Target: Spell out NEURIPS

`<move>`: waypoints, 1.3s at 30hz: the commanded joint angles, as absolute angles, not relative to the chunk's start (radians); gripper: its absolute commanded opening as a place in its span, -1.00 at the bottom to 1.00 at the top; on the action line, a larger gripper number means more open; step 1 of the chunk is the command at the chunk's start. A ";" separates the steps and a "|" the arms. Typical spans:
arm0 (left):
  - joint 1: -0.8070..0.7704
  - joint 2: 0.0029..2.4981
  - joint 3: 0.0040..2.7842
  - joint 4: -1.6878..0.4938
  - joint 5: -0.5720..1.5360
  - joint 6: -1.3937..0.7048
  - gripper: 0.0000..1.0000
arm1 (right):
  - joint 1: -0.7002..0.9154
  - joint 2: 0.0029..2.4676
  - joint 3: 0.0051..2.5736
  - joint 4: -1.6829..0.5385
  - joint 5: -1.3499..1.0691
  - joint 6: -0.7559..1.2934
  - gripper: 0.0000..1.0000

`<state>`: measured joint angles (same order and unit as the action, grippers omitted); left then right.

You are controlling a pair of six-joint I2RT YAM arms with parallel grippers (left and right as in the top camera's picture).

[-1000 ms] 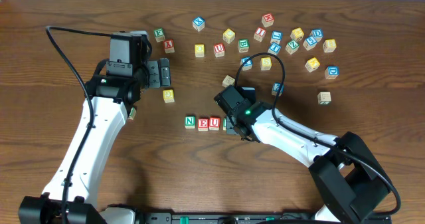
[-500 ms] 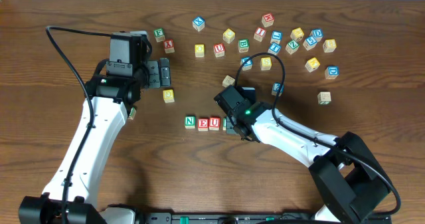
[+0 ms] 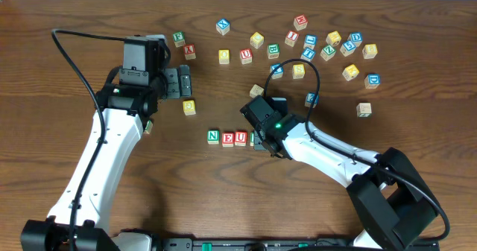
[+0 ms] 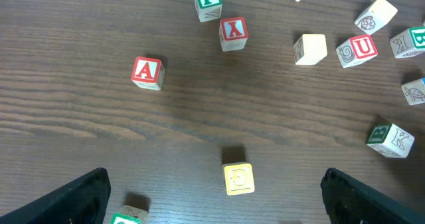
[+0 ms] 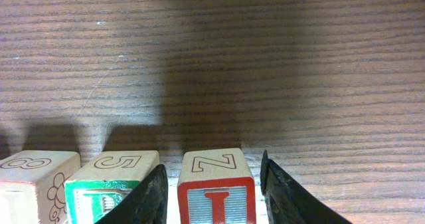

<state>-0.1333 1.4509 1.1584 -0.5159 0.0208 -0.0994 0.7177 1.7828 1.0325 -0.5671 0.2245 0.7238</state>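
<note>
Dark wood-grain tabletop (image 3: 417, 117) carries a row near the middle: N block (image 3: 213, 137), E block (image 3: 227, 138), U block (image 3: 241, 138), then the green R block (image 5: 109, 184), with the red I block (image 5: 214, 163) at the right end. The right gripper (image 5: 211, 204) straddles the I block, and a thin gap at each side suggests its fingers stand just clear.

It should widen evenly and rise straight up, so neither finger drags the I block or nudges the R block.

The left gripper (image 3: 183, 82) hangs wide apart and empty near a yellow block (image 3: 189, 106). Loose blocks (image 3: 328, 50) lie scattered far and right, with a red A block (image 4: 147, 72) far left. The right arm itself covers the next spot in the row.
</note>
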 commanded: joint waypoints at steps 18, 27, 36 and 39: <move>-0.129 1.435 1.182 -0.516 0.015 -0.090 0.99 | 0.720 1.769 1.026 -0.561 0.255 0.728 -0.17; -0.129 1.434 1.182 -0.516 0.015 -0.090 0.99 | 0.718 1.769 1.034 -0.558 0.271 0.727 -0.18; -0.129 1.435 1.182 -0.516 0.015 -0.090 0.99 | 0.704 1.769 1.064 -0.561 0.279 0.709 -0.18; -0.129 1.435 1.182 -0.516 0.015 -0.090 0.99 | 0.702 1.769 1.078 -0.562 0.284 0.700 -0.18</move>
